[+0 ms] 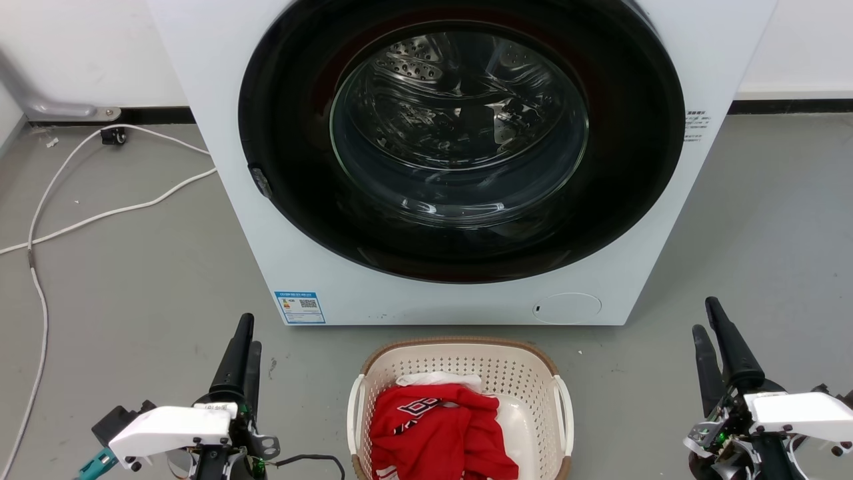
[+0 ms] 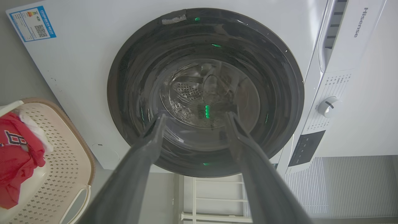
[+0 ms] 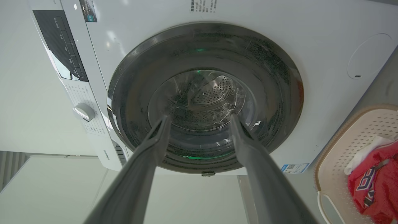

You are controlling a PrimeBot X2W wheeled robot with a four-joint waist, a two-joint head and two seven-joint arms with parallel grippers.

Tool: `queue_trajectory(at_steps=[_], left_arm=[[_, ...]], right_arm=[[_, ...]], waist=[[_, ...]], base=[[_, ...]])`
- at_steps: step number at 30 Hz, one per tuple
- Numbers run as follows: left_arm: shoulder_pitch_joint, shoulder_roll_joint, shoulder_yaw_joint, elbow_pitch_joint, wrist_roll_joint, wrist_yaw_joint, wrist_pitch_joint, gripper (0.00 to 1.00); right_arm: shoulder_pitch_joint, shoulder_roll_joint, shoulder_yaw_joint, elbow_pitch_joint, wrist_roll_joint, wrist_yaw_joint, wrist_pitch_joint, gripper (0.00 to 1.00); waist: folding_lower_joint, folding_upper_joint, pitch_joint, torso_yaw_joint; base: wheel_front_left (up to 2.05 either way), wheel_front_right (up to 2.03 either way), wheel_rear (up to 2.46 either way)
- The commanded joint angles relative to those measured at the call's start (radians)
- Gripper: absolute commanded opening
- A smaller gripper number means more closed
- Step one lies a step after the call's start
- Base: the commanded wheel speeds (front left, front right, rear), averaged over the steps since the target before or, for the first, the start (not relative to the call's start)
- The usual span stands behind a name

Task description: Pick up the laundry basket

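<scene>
1. The basket [image 1: 466, 365] sits on the floor [image 1: 133, 287] between the two pincers. It is to the right of the left pincer [image 1: 250, 333] and to the left of the right pincer [image 1: 704, 315], and touches neither.
2. In the basket lies a red shirt [image 1: 433, 427] with white letters, all bunched up. It fills the side of the basket nearer the left pincer.
3. A white cloth [image 1: 440, 380] peeks out from under the shirt at the far end. On the side nearer the right pincer, the bare bottom of the basket shows.
4. The basket is cream with round corners. Its walls are full of small holes. Its rim [image 1: 460, 342] is brown and looks woven. A white handle [image 1: 565, 413] sits on each short side.
5. Past the tips of both pincers stands a big white washer [image 1: 233, 220], just behind the basket. Its round door [image 1: 460, 127] is shut. Through the glass a shiny drum [image 1: 426, 53] with holes shows. I cannot tell what is in it.
6. Both pincers are open, with fingers spread wide, and they hold nothing. Both point at the washer.
7. A white cable [image 1: 100, 217] lies on the floor, far out past the left pincer.
</scene>
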Motion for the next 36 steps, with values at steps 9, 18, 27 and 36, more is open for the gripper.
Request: queue_trajectory(at_steps=[9, 18, 27, 36], left_arm=[[-0.023, 0.004, -0.016, -0.052, 0.197, -0.002, -0.041, 1.0], [-0.023, 0.004, -0.034, -0.083, 0.37, 0.011, -0.075, 1.0], [-0.028, 0.004, -0.086, -0.09, 0.588, 0.058, -0.113, 1.0], [-0.03, 0.003, -0.108, -0.075, 0.768, 0.085, -0.147, 1.0]], right_arm=[[-0.011, -0.004, -0.008, -0.044, -0.235, 0.0, -0.044, 1.0], [-0.005, -0.001, -0.006, -0.09, -0.464, 0.0, -0.078, 1.0], [0.005, -0.001, 0.012, -0.096, -0.713, 0.0, -0.116, 1.0], [0.015, 0.0, 0.026, -0.097, -0.924, 0.0, -0.148, 1.0]], waist=[[0.0, 0.0, 0.001, 0.001], [0.0, 0.0, 0.001, 0.001], [0.0, 0.0, 0.001, 0.002], [0.0, 0.0, 0.002, 0.002]], base=[[0.0, 0.0, 0.0], [0.0, 0.0, 0.0], [0.0, 0.0, 0.0], [0.0, 0.0, 0.0]])
